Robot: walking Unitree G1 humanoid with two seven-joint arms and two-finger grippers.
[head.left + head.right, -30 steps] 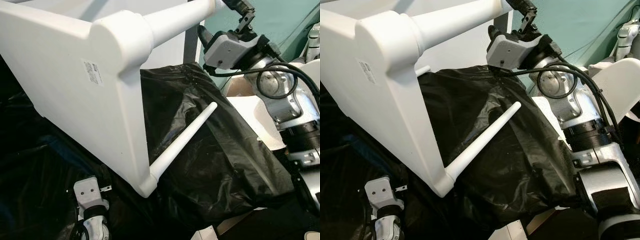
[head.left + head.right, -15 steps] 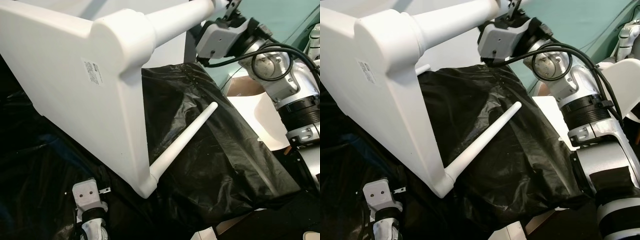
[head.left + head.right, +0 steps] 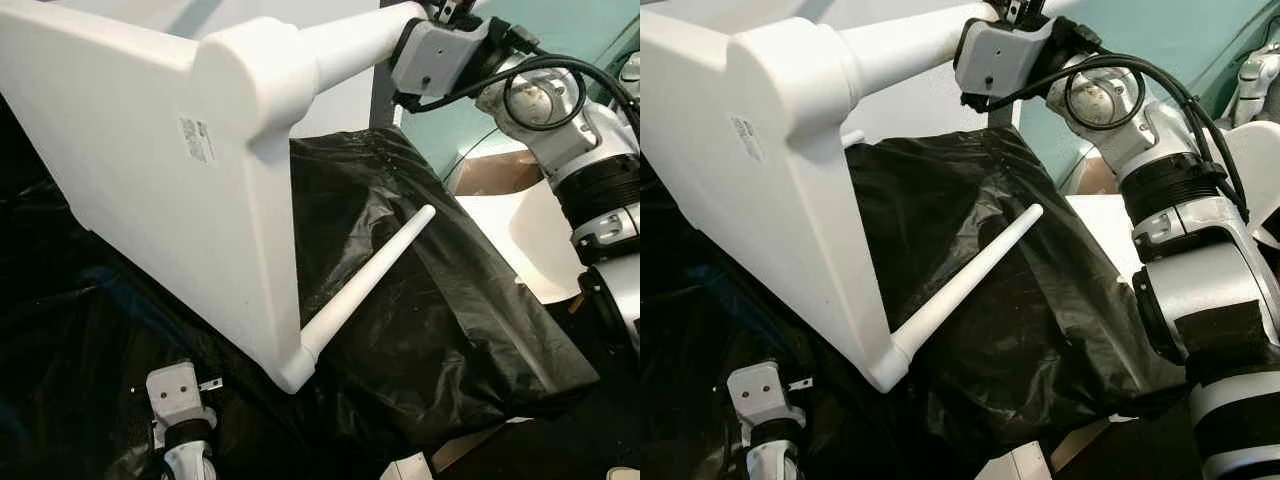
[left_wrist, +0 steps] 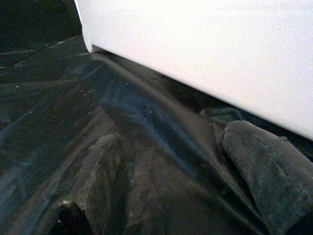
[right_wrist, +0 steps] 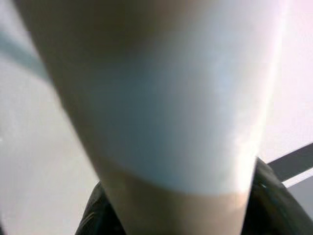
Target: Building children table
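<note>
Low on the left, the left gripper is seen over black sheeting, its finger spread not to be told. The tabletop is tipped on edge on the sheeting, a lower leg jutting right. The upper leg is met by the right gripper; its grip cannot be made out.

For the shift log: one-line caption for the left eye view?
Right gripper at the upper leg of the tipped white table on black plastic sheeting.
</note>
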